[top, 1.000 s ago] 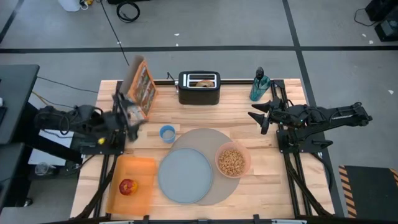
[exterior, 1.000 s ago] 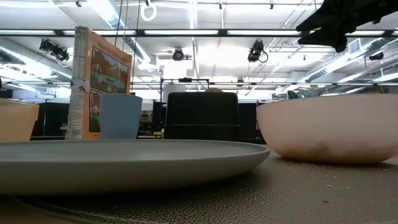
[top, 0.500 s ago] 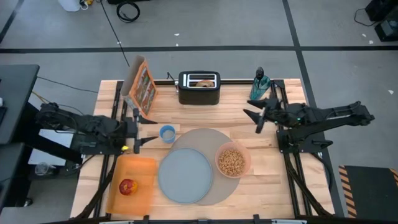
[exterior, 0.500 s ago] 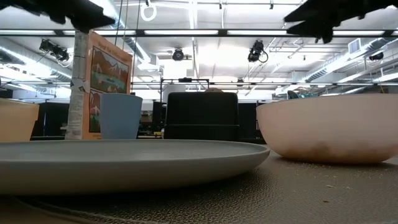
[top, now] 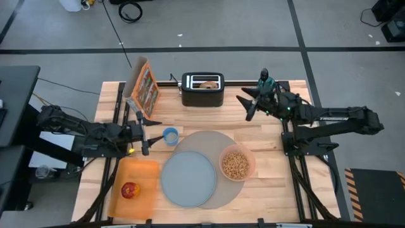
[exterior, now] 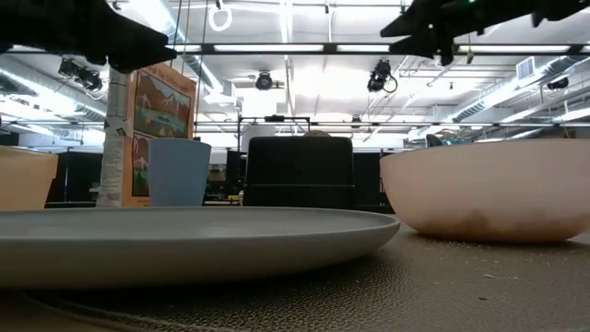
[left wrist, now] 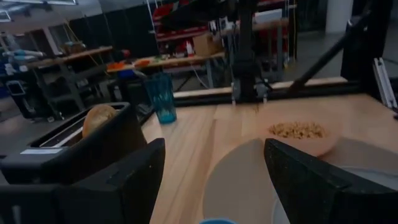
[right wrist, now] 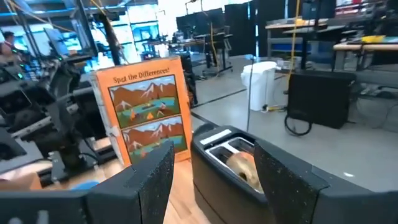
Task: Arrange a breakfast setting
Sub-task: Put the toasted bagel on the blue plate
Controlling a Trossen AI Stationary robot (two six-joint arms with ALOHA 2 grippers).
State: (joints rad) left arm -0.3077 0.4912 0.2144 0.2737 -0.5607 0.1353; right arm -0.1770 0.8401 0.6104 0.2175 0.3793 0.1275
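A blue-grey plate (top: 188, 178) and a pink bowl of cereal (top: 236, 163) rest on the round grey mat (top: 215, 140). The bagel (top: 207, 83) stands in the black toaster's slot (right wrist: 242, 163). A red apple (top: 130, 190) lies in the orange tray (top: 144, 172). My left gripper (top: 147, 136) is open and level above the table's left side, just left of a blue cup (top: 169, 135). My right gripper (top: 247, 106) is open and level, in the air to the right of the toaster (top: 202, 90), pointing at it (right wrist: 214, 163).
A cereal box (top: 144, 90) stands upright at the far left, beside the toaster. A teal bottle (top: 266, 81) stands at the far right, partly behind my right arm. Bare wood lies between the toaster and the mat.
My left gripper has sunk and come a little toward the table's right and near edges, rolling as it went, and now stands beside the blue cup. My right gripper has gone toward the table's left and far edges, nearer the toaster. Both have stayed open.
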